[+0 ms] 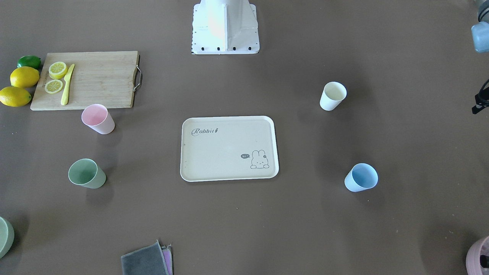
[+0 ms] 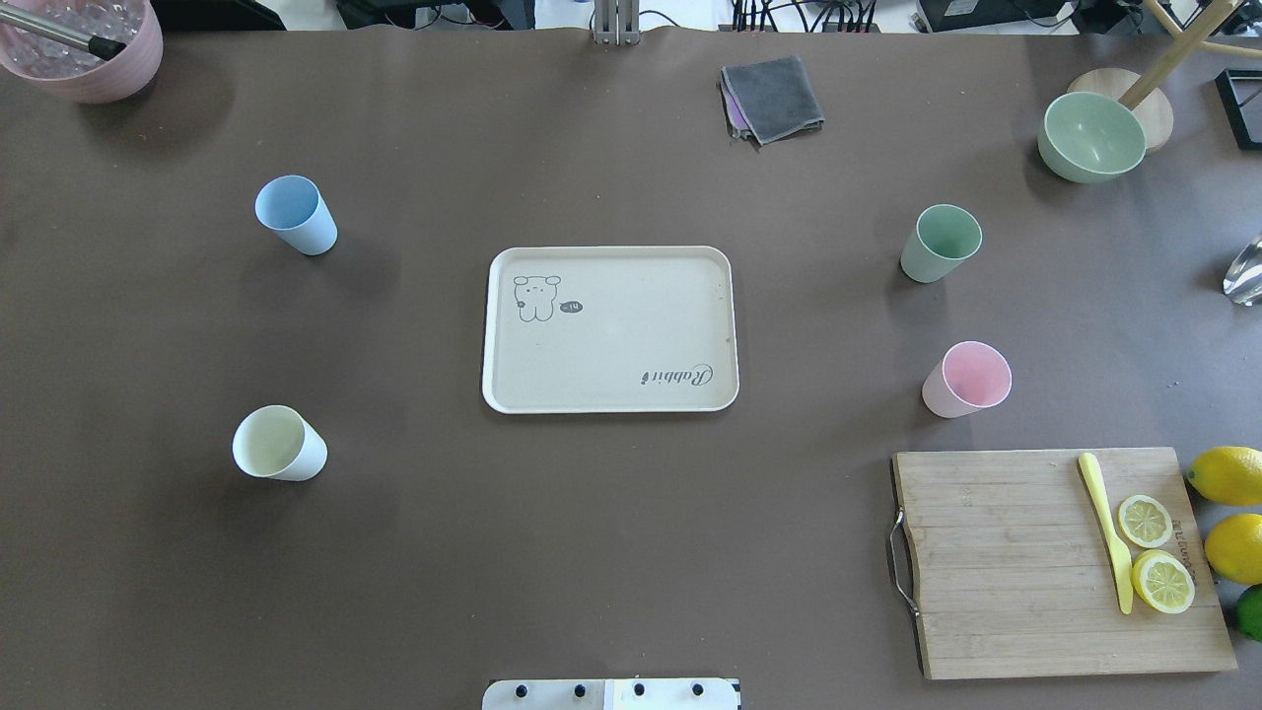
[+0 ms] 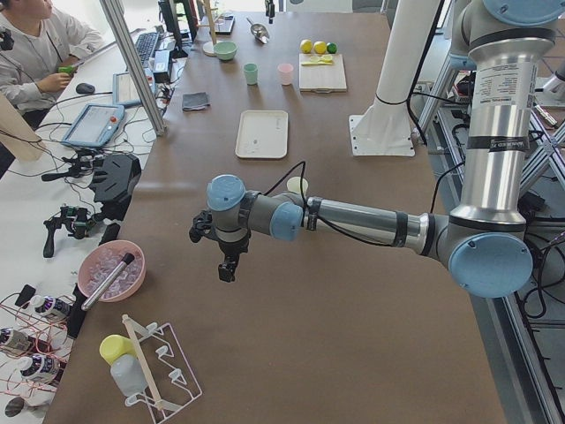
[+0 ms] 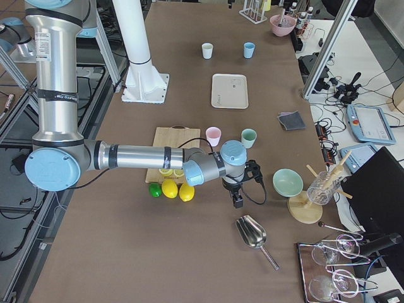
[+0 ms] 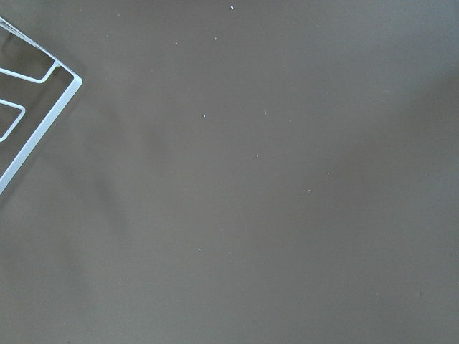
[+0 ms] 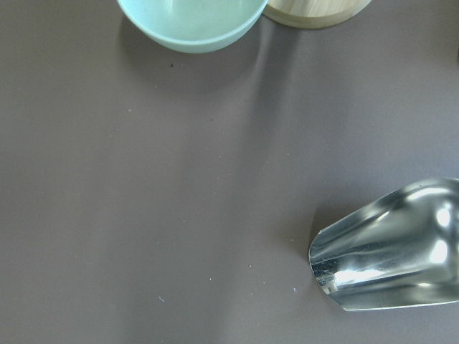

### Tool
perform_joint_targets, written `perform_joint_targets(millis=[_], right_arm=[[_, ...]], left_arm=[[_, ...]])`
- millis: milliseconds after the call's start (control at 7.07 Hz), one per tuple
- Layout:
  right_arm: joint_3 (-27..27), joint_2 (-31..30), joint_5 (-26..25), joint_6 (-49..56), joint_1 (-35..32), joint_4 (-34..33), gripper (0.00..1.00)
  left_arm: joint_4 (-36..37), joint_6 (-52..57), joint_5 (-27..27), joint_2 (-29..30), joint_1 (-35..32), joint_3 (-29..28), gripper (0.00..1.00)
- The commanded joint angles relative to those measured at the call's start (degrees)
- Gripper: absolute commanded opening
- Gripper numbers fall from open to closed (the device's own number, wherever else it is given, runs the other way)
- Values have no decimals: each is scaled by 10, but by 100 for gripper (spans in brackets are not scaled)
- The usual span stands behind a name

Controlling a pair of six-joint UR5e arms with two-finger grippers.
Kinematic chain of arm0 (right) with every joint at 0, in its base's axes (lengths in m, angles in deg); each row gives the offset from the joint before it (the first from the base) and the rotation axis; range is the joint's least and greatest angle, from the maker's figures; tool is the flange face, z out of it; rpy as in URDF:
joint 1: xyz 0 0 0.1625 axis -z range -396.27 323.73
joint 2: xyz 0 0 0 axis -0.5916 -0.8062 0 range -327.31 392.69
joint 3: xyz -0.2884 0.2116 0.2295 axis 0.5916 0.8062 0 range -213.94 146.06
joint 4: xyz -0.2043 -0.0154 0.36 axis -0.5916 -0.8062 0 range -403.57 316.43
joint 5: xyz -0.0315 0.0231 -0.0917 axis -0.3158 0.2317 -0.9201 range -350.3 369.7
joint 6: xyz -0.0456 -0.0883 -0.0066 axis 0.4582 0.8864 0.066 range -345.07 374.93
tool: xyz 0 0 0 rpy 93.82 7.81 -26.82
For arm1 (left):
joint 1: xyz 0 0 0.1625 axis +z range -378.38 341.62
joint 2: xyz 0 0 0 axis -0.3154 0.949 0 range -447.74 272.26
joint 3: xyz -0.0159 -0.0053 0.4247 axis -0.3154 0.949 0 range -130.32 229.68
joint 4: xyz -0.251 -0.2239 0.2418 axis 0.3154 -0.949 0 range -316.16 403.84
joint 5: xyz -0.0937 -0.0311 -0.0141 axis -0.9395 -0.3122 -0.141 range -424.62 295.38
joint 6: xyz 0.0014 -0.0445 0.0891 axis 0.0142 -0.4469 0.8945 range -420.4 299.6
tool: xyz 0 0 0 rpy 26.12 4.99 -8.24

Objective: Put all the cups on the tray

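The cream tray [image 2: 611, 335] with "Rabbit" lettering lies flat mid-table, with nothing on it [image 1: 221, 152]. Four cups stand upright on the table around it. The blue cup [image 2: 296, 215] and the white cup [image 2: 279, 444] are on the robot's left. The green cup [image 2: 941, 243] and the pink cup [image 2: 967, 380] are on its right. My left gripper [image 3: 228, 272] hangs over the table's far left end, away from the cups. My right gripper [image 4: 238, 202] hangs over the right end, past the green cup [image 4: 249, 137]. I cannot tell whether either is open or shut.
A wooden cutting board [image 2: 996, 562] with lemon slices and a yellow knife lies near right, whole lemons [image 2: 1227, 475] beside it. A green bowl [image 2: 1091, 136], a grey cloth [image 2: 774, 97], a pink bowl [image 2: 84, 49], a metal scoop [image 6: 387, 251] and a wire rack [image 5: 29, 107] sit at the edges.
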Motion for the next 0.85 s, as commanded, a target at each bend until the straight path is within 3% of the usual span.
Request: perform_joint_targets(millis=[0, 283, 707], right_arm=[[-2, 15, 11, -2, -15, -32, 100], [-7, 15, 16, -5, -15, -31, 100], [-1, 17, 20, -8, -13, -22, 100]], left_arm=[[-1, -1, 0, -13, -18, 14, 98], [-6, -3, 0, -42, -17, 47, 98], [-5, -30, -1, -36, -16, 62, 98]])
